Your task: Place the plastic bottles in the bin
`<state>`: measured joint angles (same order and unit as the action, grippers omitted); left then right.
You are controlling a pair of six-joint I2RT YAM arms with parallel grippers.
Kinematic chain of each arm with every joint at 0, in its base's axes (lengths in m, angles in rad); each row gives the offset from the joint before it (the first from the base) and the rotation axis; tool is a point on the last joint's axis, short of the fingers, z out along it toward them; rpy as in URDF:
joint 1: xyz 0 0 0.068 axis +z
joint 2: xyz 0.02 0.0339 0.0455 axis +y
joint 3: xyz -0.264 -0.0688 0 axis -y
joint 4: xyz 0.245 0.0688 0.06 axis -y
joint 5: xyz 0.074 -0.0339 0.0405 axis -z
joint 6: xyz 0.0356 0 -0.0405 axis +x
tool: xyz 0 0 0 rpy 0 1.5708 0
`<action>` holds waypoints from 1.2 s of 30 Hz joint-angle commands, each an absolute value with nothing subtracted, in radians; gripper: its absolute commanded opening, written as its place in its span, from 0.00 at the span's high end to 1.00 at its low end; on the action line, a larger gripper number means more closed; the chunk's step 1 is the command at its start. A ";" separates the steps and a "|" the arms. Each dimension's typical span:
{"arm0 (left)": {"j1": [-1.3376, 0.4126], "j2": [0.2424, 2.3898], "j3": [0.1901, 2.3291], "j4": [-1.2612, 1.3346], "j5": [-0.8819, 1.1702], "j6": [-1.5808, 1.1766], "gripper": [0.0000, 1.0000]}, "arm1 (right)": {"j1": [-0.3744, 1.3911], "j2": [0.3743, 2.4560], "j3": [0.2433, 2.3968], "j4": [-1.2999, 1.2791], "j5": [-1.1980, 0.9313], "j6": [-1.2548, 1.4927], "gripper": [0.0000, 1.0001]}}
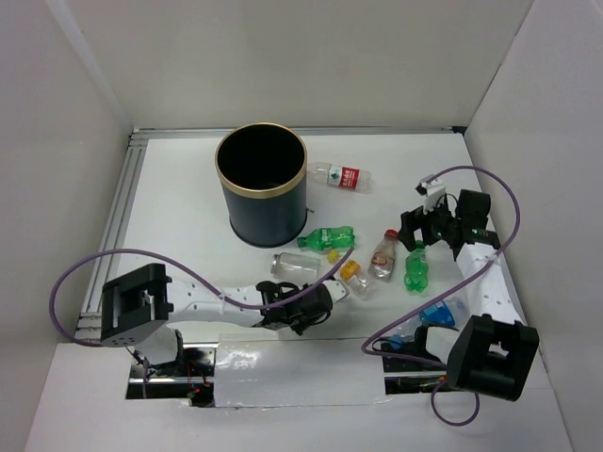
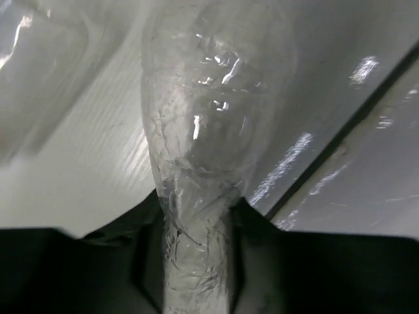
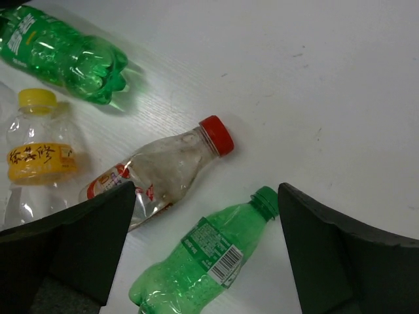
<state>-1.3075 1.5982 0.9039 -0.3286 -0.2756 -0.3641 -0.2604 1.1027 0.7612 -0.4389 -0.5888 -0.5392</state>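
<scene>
The bin stands upright at the back, dark with a gold rim. My left gripper is shut on a clear crushed plastic bottle, whose cap I cannot see. Above the right-hand group of bottles my right gripper hangs open. A green bottle lies on the table below and between its fingers, untouched. Beside it lie a red-capped clear bottle, a yellow-capped one and another green one.
A red-and-white labelled bottle lies just right of the bin. A clear bottle lies in front of the bin near the left arm. White walls close in the table on three sides. A blue object sits by the right arm.
</scene>
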 commanded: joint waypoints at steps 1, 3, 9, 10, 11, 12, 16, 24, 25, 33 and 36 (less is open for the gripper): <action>-1.316 1.611 0.868 -0.310 -0.264 -0.377 0.75 | -0.265 1.112 0.807 -0.460 -0.695 -0.611 0.05; -1.327 1.548 0.912 -0.350 -0.264 -0.390 0.87 | -0.256 1.140 0.828 -0.460 -0.661 -0.522 0.37; -1.336 1.332 1.176 -0.463 -0.471 -0.347 0.91 | -0.189 1.350 0.963 -0.580 -0.629 -0.324 0.39; -1.324 1.318 1.272 -0.463 -0.512 -0.325 0.91 | -0.167 1.368 0.963 -0.580 -0.620 -0.296 0.37; -1.310 1.307 1.319 -0.436 -0.579 -0.295 0.91 | -0.155 1.399 0.963 -0.580 -0.609 -0.241 0.35; -1.293 1.307 1.365 -0.413 -0.610 -0.228 0.91 | -0.144 1.414 0.975 -0.580 -0.609 -0.226 0.33; -1.111 1.318 1.512 -0.195 -0.684 -0.063 0.89 | -0.101 1.509 1.000 -0.569 -0.566 -0.124 0.28; -0.732 1.459 1.660 0.052 -0.777 -0.052 0.74 | -0.078 1.631 1.023 -0.620 -0.462 -0.063 0.26; -0.701 1.480 1.660 0.052 -0.778 -0.083 0.73 | -0.078 1.644 1.023 -0.620 -0.462 -0.063 0.24; -0.555 1.687 1.724 -0.113 -0.733 -0.209 0.66 | -0.067 1.704 1.023 -0.649 -0.471 -0.064 0.21; -0.555 1.668 1.652 -0.094 -0.693 -0.219 0.59 | -0.049 1.704 1.023 -0.649 -0.450 -0.089 0.19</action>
